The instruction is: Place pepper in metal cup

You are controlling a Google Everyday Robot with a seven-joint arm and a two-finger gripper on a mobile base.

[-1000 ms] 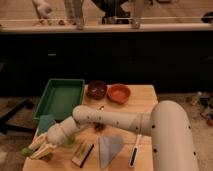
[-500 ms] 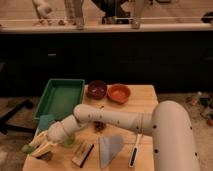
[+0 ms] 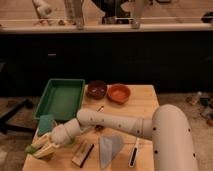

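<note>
Tool (image 3: 44,148): low at the front left corner of the desk (image 3: 145,100), at the end of the white arm (image 3: 112,122) that reaches across from the right; I cannot tell how it is set
Pepper (image 3: 31,148): a small bright green shape right against the tool's left side, at the desk's left edge; whether it is gripped or merely touched cannot be made out
Cup: no grey metal cup can be picked out with any certainty; it may be hidden behind the tool or arm
Tray (image 3: 61,97): green, on the back left of the desk, well apart from the tool
Bowls: a dark brown bowl (image 3: 96,89) and an orange bowl (image 3: 118,92) side by side at the back, beside the tray
Sponge (image 3: 45,124): a teal block just behind the tool
Front of desk: a grey cloth (image 3: 109,149) and a dark flat brush-like object (image 3: 83,153) lie near the arm
Handling, as a judgement: the pepper looks light, smooth and a little slippery, firm but easily bruised; best taken across its thicker middle with a moderate squeeze, not by the tapered tip, where it could squirt out
Stage, as a judgement: the pick-up is under way, the placing not yet done
</note>
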